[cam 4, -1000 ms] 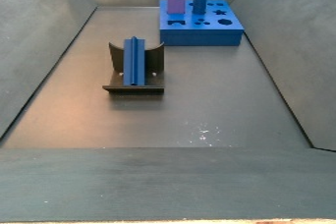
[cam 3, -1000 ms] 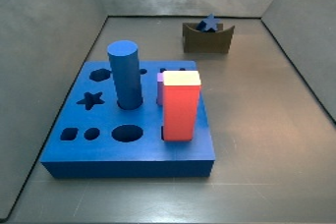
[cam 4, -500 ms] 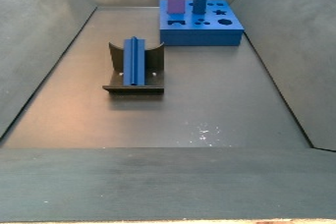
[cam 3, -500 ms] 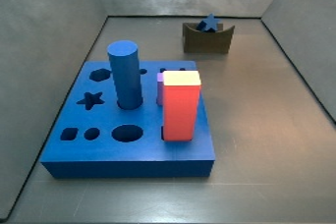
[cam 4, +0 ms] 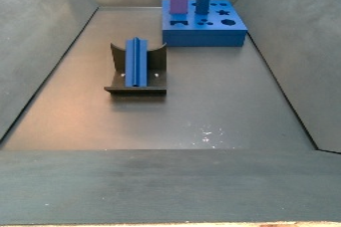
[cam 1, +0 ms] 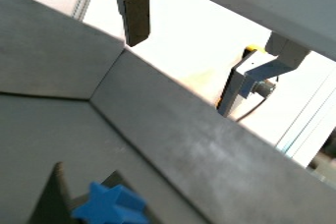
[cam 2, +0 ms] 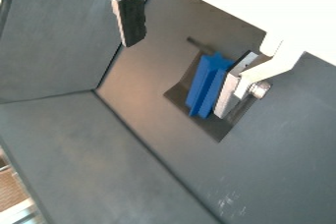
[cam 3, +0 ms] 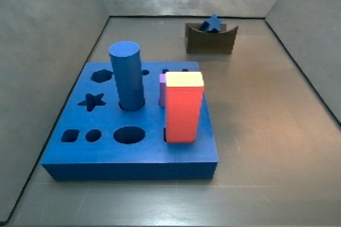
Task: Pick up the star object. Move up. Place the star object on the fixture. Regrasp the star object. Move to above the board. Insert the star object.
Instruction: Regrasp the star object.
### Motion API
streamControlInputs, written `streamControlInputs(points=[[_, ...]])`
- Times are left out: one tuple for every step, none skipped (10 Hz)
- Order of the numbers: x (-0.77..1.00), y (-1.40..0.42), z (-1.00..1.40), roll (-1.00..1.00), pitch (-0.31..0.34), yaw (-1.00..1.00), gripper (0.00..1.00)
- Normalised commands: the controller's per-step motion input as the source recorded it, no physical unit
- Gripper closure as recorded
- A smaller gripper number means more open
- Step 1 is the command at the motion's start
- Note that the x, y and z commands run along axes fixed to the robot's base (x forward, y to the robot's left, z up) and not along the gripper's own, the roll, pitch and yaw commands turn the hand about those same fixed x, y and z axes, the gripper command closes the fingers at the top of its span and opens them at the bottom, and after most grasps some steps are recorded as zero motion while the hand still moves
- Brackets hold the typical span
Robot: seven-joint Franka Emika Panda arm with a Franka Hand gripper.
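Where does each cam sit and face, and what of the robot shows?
Wrist view: on the arm, grazing the bin wall; star object end-on, open pincer empty.
Wrist view: on the arm, looking down at the star object on the fixture; pincer above it.
Side view: high at the board end, fixture far; a bit of the pincer at the top right.
Side view: opposite end, fixture near, board far; no pincer.
All share the star object.

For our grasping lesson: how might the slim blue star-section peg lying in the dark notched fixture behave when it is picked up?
The slim blue star-section peg looks rigid, so it should not bend. Its ridges probably stop it rolling in the dark notched fixture. Its smooth faces may slip between the open gripper fingers, which are empty above it.
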Motion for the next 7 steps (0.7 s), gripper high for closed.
streamControlInputs(points=[[0.10, -0.04, -0.01, 0.35, 0.123, 0.19, 0.00], [0.08, -0.03, 0.00, 0.22, 0.075, 0.20, 0.00], [0.07, -0.03, -0.01, 0.18, 0.037, 0.20, 0.00], [0.03, 0.07, -1.00, 0.20, 0.078, 0.22, 0.00], [0.03, 0.07, -1.00, 0.20, 0.071, 0.21, 0.00], [0.05, 0.07, -1.00, 0.18, 0.021, 0.19, 0.00], [0.06, 0.06, -1.00, 0.15, -0.020, 0.18, 0.00]])
